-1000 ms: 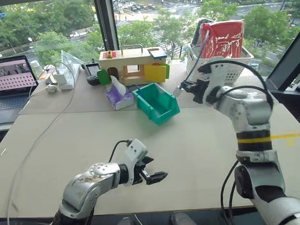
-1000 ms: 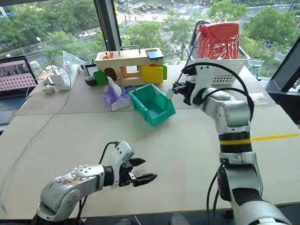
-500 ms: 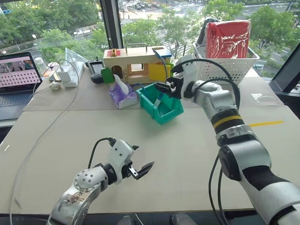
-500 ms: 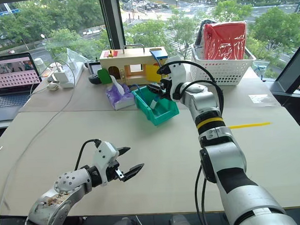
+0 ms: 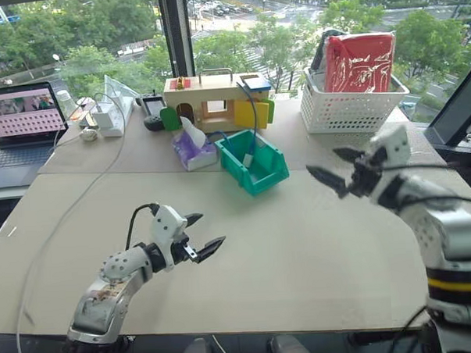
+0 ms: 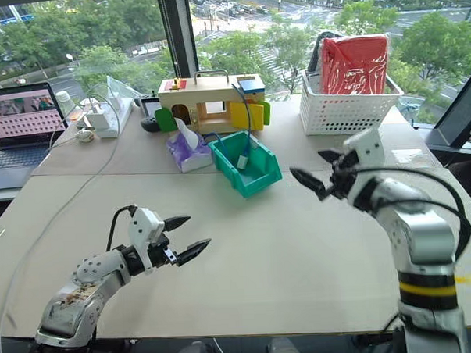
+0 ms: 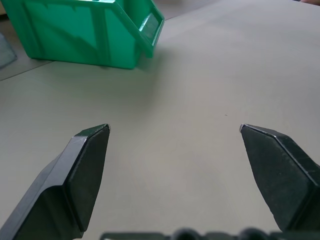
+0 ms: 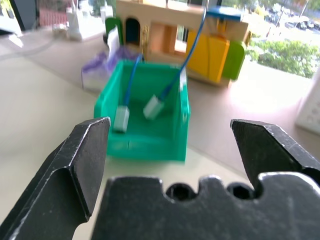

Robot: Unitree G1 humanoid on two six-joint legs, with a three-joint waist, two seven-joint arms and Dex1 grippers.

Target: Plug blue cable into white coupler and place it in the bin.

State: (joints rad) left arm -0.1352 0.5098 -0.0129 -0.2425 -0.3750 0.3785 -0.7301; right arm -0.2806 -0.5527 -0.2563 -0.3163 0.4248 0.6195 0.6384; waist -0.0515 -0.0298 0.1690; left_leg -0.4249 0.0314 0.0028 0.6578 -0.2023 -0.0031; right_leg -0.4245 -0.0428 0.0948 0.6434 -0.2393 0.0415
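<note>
Inside the teal-green plastic bin (image 8: 145, 120), near the bench's (image 5: 301, 252) far edge, the thin light-blue cable (image 8: 172, 77) is draping in, its pale plug ends (image 8: 152, 107) lying within. Left pincer (image 5: 199, 234) is hovering released above bare bench; right pincer (image 5: 337, 168) is hanging released, well right of the bin.

The left arm reaches in from the lower left of the frame, its forearm angled up toward the middle, ending in the left gripper (image 5: 204, 233), whose two black fingers are spread wide and empty. The right arm rises along the right edge, bent at the elbow, with the right gripper (image 5: 333, 166) at centre right pointing leftward, fingers likewise parted and holding nothing.
</note>
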